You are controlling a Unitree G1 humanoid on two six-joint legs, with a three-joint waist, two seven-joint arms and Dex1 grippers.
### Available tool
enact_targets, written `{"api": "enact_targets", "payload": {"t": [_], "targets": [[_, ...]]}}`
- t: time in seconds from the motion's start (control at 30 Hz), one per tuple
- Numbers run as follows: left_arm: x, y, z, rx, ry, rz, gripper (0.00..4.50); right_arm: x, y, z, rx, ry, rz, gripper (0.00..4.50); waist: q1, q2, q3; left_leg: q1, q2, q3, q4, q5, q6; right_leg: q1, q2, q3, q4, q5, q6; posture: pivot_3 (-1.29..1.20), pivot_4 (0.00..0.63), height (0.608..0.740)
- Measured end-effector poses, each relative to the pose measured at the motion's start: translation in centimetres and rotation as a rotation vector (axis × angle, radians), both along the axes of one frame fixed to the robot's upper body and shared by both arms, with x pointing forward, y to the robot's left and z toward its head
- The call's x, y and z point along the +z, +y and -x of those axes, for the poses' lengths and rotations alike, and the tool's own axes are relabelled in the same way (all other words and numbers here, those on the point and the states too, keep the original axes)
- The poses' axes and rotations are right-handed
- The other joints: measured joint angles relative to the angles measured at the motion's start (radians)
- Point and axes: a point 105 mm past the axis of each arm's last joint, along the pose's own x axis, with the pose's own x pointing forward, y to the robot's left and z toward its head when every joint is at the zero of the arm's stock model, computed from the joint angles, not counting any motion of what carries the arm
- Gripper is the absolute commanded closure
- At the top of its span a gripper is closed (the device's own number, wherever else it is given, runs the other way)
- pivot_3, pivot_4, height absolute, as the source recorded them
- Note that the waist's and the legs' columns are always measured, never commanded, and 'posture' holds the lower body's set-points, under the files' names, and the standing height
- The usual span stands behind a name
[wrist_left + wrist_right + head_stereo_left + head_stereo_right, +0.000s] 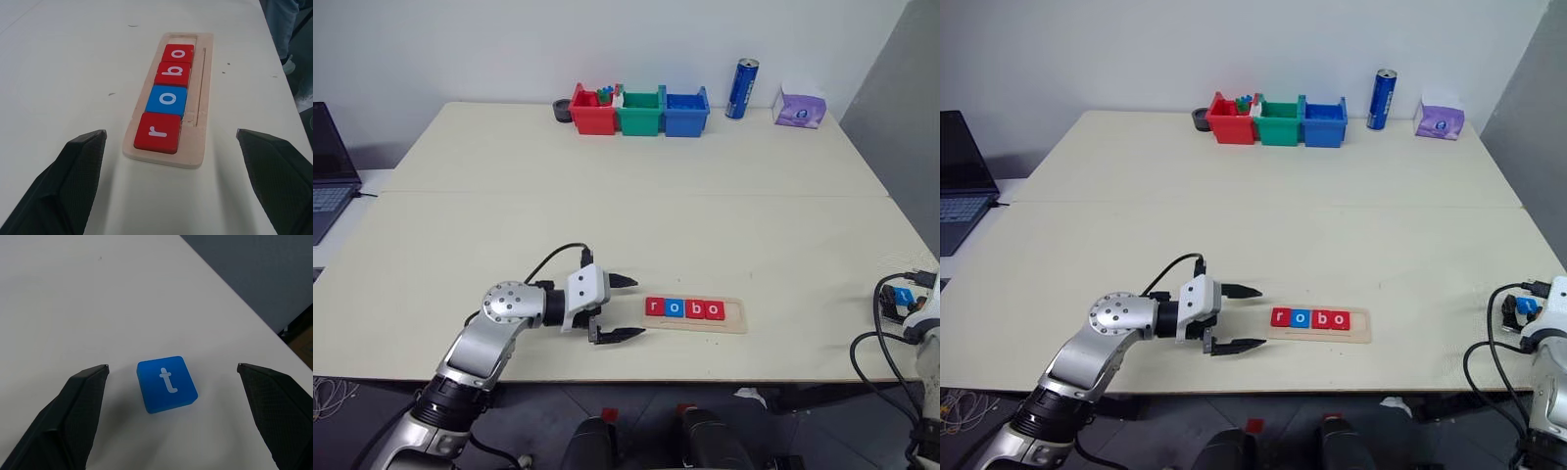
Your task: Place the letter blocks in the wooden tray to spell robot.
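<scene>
Wooden tray (pixel 734 318): on bench (pixel 636 206) at 6 o'clock, holding r, o, b, o; end slot vacant.
Blue t block (pixel 167 383): flat on bench between wide right pincer (pixel 171 369) fingers.
Left pincer (pixel 617 307): wide, empty, beside tray.
Advice: centre on t, close squarely, carry level to vacant slot.

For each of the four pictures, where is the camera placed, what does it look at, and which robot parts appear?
Left and right eye views: head, looking down over the table; left gripper open beside the wooden tray.
Left wrist view: looks along open fingers at the tray with r, o, b, o blocks.
Right wrist view: open fingers framing the blue t block.
Shared: tray, eye and left wrist views.
</scene>
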Motion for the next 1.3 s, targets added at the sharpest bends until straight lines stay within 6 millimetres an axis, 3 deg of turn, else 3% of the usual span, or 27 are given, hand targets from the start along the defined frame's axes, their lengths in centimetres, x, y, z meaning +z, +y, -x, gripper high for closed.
{"api": "enact_targets", "payload": {"t": [0.23, 0.27, 0.33, 0.57, 0.83, 0.93, 1.07, 1.2, 1.3], "targets": [[0.1, -0.1, -0.1, -0.001, -0.002, 0.001, 0.00, -0.9, -0.8, -0.9, 0.008, 0.017, -0.086, 0.03, 0.000, 0.000, 0.000, 0.000, 0.000, 0.000, 0.000, 0.000, 0.000, 0.000, 0.000, 0.001, 0.000, 0.000, 0.000, 0.00, 0.150, 0.740], [0.1, -0.1, -0.1, -0.001, -0.002, 0.001, 0.00, -0.9, -0.8, -0.9, 0.007, 0.017, -0.090, 0.20, 0.000, 0.000, 0.000, 0.000, 0.000, 0.000, 0.000, 0.000, 0.000, 0.000, 0.000, 0.001, 0.000, 0.000, 0.000, 0.00, 0.150, 0.740], [0.1, -0.1, 0.0, -0.002, 0.000, 0.002, 0.00, -0.9, -0.8, -0.9, 0.010, 0.015, -0.096, 0.62, 0.000, 0.000, 0.000, 0.000, 0.000, -0.001, 0.000, 0.000, 0.000, 0.000, 0.000, 0.001, 0.000, 0.000, 0.000, 0.00, 0.150, 0.740], [0.1, 0.5, 0.0, 0.000, 0.004, -0.013, 0.00, -1.3, -0.6, -0.4, 0.023, 0.028, -0.088, 3.04, 0.006, 0.000, 0.000, -0.001, 0.000, -0.002, 0.000, 0.000, 0.000, 0.001, 0.000, 0.000, -0.001, 0.000, 0.000, 0.00, 0.150, 0.740], [0.0, 1.7, -0.3, 0.036, 0.021, -0.013, 0.00, -1.2, 0.5, 0.3, 0.080, 0.053, -0.021, 3.03, 0.002, 0.000, 0.000, -0.001, 0.001, -0.003, 0.000, 0.000, 0.000, 0.001, 0.000, 0.000, -0.001, 0.000, 0.000, 0.00, 0.150, 0.740], [-0.3, 2.2, -0.5, 0.051, 0.035, -0.012, 0.00, -1.0, 3.4, -0.1, 0.199, 0.070, -0.013, 3.03, -0.001, 0.001, -0.001, 0.000, 0.001, -0.003, 0.000, 0.000, 0.000, 0.001, 0.001, 0.000, 0.000, 0.000, 0.000, 0.00, 0.150, 0.740], [-0.7, 2.6, -0.7, 0.057, 0.035, -0.013, 0.00, -0.9, 9.6, -0.3, 0.407, 0.084, -0.062, 3.03, -0.007, 0.001, -0.001, 0.000, 0.002, -0.004, -0.001, 0.000, 0.000, 0.000, 0.001, -0.001, 0.000, 0.000, 0.000, 0.00, 0.150, 0.740], [-0.7, 3.1, -0.9, 0.066, 0.028, -0.021, 0.00, -1.1, 15.4, 1.4, 0.575, 0.096, -0.120, 3.03, 0.000, 0.001, 0.000, -0.002, 0.002, -0.005, -0.001, 0.000, 0.000, 0.000, 0.001, -0.002, -0.001, -0.001, 0.000, 0.00, 0.150, 0.740], [-0.7, 3.1, -1.0, 0.066, 0.024, -0.020, 0.00, -1.1, 17.4, 1.9, 0.627, 0.105, -0.132, 3.03, 0.001, 0.001, 0.000, -0.001, 0.001, -0.004, 0.000, 0.000, 0.000, 0.000, 0.000, -0.001, -0.001, 0.000, 0.000, 0.00, 0.150, 0.740]]}}
